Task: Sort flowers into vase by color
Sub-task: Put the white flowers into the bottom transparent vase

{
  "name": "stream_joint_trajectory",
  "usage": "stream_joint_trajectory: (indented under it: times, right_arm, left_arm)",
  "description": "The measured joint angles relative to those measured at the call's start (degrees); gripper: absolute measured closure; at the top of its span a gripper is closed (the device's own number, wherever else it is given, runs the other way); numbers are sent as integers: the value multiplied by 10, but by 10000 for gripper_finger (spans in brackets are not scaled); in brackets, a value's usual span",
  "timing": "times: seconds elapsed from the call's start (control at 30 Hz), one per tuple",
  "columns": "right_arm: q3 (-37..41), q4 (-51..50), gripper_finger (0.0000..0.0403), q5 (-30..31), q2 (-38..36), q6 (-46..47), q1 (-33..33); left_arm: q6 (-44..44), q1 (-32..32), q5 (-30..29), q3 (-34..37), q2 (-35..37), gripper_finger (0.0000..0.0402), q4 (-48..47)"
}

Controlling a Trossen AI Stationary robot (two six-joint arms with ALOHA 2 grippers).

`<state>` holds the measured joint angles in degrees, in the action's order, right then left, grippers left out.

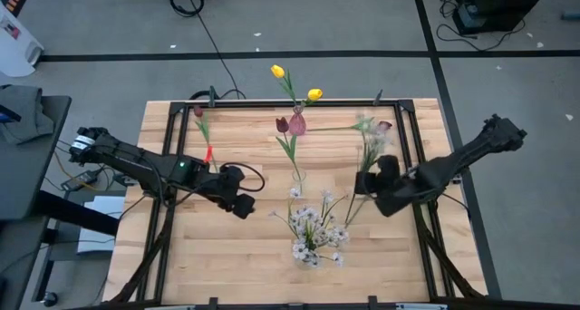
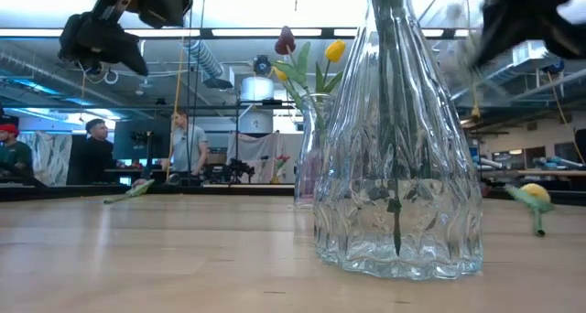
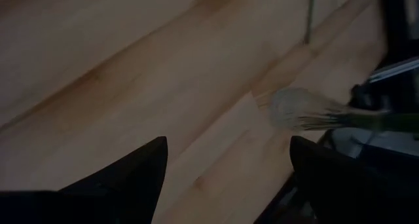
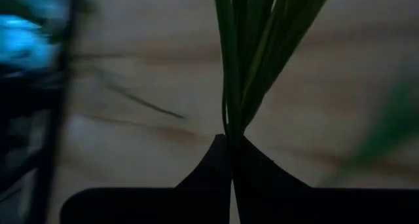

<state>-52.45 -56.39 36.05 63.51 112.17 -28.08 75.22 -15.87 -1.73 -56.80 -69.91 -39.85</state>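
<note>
My right gripper is over the table's right part, shut on a green-stemmed flower whose pale, blurred head points toward the far edge. My left gripper hangs open above the table's left middle with nothing between its fingers. A glass vase in the table's middle holds a maroon tulip, and a pink vase beyond it holds yellow tulips. Another glass vase near the front holds white blossoms. One maroon tulip lies on the table at the far left. My right gripper pinches a bunch of green stems and leaves between its two shut fingers. The stems run on away from the fingertips. The flower is lifted off the table. Which end of the stem is held cannot be told.
A black frame runs around the wooden table top. In the low view a yellow tulip lies on the table at the right. People stand in the room beyond the far edge.
</note>
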Motion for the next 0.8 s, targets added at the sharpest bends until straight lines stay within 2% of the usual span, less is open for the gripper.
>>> stream_joint_trajectory:
  times: [0.1,0.2,0.33,0.43,0.63,0.73,0.8]
  right_arm:
    - [-31,1,395,71,-25,-98,-23]
    - [-63,2,395,114,-39,-200,-43]
    - [-101,2,395,122,-43,-337,-70]
    - [-117,2,395,114,-43,-405,-98]
    - [-122,-11,395,86,-43,-436,-171]
    - [-122,-32,395,49,-42,-421,-219]
    - [-120,-39,395,48,-42,-397,-255]
  left_arm:
    - [0,0,-6,0,0,76,32]
    - [0,0,-18,0,0,76,61]
    - [0,0,-21,0,0,76,89]
    - [0,0,-21,0,0,76,99]
    - [17,-19,15,0,-25,76,181]
    - [34,-41,38,0,-56,76,228]
    - [44,-59,37,0,-80,76,268]
